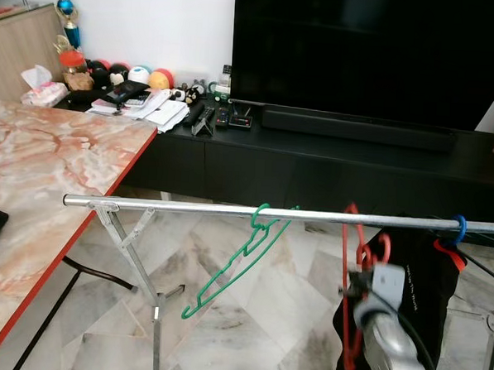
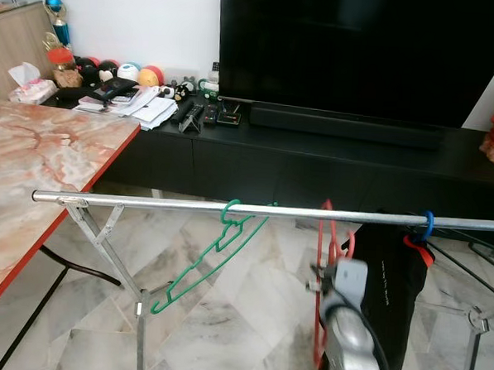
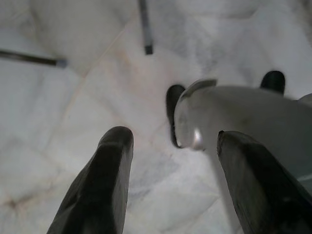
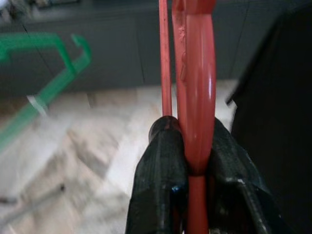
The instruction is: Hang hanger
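Observation:
A silver rail (image 1: 229,210) of a clothes rack runs across the view. A green hanger (image 1: 236,263) hangs from it near the middle. My right gripper (image 4: 190,163) is shut on a red hanger (image 1: 352,273), held upright just below the rail, right of the green one, its top reaching the rail. In the right wrist view the red hanger (image 4: 195,97) sits squeezed between the black fingers (image 4: 161,175). A black garment (image 1: 424,285) hangs on a blue hook (image 1: 458,229) further right. My left gripper (image 3: 170,161) hangs open over the marble floor.
A marble table with a red edge (image 1: 40,182) stands at the left. A black TV bench (image 1: 356,158) with a large TV (image 1: 378,51) lies behind the rack. The rack's legs (image 1: 135,262) cross below the rail on the tiled floor.

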`<state>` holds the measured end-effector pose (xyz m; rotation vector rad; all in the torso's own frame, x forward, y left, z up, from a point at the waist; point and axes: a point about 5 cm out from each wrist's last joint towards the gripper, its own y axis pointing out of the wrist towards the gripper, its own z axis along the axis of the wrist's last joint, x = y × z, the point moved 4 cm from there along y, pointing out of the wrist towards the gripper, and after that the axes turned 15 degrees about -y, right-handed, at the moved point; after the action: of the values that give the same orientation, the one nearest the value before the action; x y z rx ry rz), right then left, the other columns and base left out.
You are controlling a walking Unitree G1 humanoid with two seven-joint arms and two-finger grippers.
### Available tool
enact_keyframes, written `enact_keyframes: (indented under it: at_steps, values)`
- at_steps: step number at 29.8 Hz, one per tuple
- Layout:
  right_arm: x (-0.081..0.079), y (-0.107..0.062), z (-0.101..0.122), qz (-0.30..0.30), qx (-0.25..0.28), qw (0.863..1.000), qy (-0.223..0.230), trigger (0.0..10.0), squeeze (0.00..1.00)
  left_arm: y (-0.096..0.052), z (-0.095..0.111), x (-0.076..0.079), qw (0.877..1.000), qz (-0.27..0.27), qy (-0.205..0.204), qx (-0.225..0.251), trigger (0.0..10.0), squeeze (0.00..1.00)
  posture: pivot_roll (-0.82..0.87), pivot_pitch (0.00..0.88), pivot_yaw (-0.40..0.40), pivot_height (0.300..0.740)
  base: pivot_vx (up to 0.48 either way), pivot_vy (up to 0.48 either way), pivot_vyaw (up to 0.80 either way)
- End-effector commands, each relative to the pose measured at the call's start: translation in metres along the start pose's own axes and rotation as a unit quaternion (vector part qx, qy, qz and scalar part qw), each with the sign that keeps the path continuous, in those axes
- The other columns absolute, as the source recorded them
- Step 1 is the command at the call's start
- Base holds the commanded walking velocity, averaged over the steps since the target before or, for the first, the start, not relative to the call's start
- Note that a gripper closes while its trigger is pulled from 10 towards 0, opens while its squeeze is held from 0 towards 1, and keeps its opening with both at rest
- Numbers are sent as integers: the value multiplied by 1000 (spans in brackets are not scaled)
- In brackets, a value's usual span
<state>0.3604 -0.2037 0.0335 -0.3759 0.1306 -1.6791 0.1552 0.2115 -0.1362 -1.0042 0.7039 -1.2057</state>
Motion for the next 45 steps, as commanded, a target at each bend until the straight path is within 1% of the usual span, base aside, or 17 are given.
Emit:
enact_keyframes:
  at_steps: [1, 3, 4, 5, 8, 12, 15, 18, 24, 29, 30, 31, 34, 42, 45]
  values:
    - [14, 0, -2, -33, -4, 999, 15, 10000, 0, 0, -3, 0, 1000, 4, 2, -5, 10000, 0, 9, 0, 2, 740, 0, 0, 0]
    - [19, 2, 4, -48, 2, 999, 14, 10000, 0, 0, -2, 1, 1000, 2, 4, -6, 10000, 0, 10, 0, 0, 740, 0, 0, 0]
    - [19, 2, 4, -48, 2, 999, 14, 10000, 0, 0, -2, 1, 1000, 2, 4, -6, 10000, 0, 10, 0, 0, 740, 0, 0, 0]
    - [24, 4, 6, -61, 0, 998, 15, 10000, 0, 0, -1, 2, 1000, 2, 6, -6, 10000, 0, 10, 0, -1, 740, 0, 0, 0]
    - [26, 6, 9, -69, -3, 997, 22, 10000, 0, 0, -2, 2, 1000, 0, 1, -6, 10000, 0, 10, 0, -2, 740, 0, 0, 0]
    - [25, 13, 13, -64, -32, 997, -7, 10000, 0, 0, -5, -1, 1000, 2, 3, -9, 10000, 0, 13, 0, -1, 740, 0, 0, 0]
    - [25, 16, 16, -57, -45, 997, -8, 10000, 0, -2, -8, -10, 1000, 7, 3, -13, 10000, 0, 14, 0, -1, 740, 0, 0, 0]
    - [22, 20, 20, -42, -61, 997, -11, 10000, 0, -3, -9, -14, 1000, 9, 4, -14, 10000, 0, 15, 2, 1, 740, 0, 0, 0]
    - [17, 26, 34, -18, -60, 997, -34, 10000, 0, -4, -10, -17, 1000, 10, 7, -14, 10000, 0, 24, 10, 2, 740, 0, 0, 0]
    - [13, 30, 44, -2, -67, 997, -45, 10000, 0, -3, -9, -15, 1000, 9, 7, -11, 10000, 0, 28, 16, 4, 740, 0, 0, 0]
    - [10, 30, 45, 8, -72, 996, -43, 10000, 0, -3, -9, -14, 1000, 8, 8, -11, 10000, 0, 32, 15, 5, 740, 0, 0, 0]
    - [10, 30, 45, 8, -72, 996, -43, 10000, 0, -3, -9, -14, 1000, 8, 8, -11, 10000, 0, 32, 15, 5, 740, 0, 0, 0]
    - [8, 30, 41, 21, -94, 995, -34, 10000, 0, -3, -10, -12, 1000, 6, 10, -12, 10000, 0, 38, 16, 6, 740, 0, 0, 0]
    - [0, 29, 38, 58, -112, 991, -45, 10000, 0, -3, -13, -10, 1000, 3, 11, -15, 10000, 0, 46, 19, 7, 740, 0, 0, 0]
    - [-1, 27, 31, 71, -128, 988, -49, 10000, 0, -3, -15, -11, 1000, 2, 10, -18, 10000, 0, 47, 19, 8, 740, 0, 0, 0]
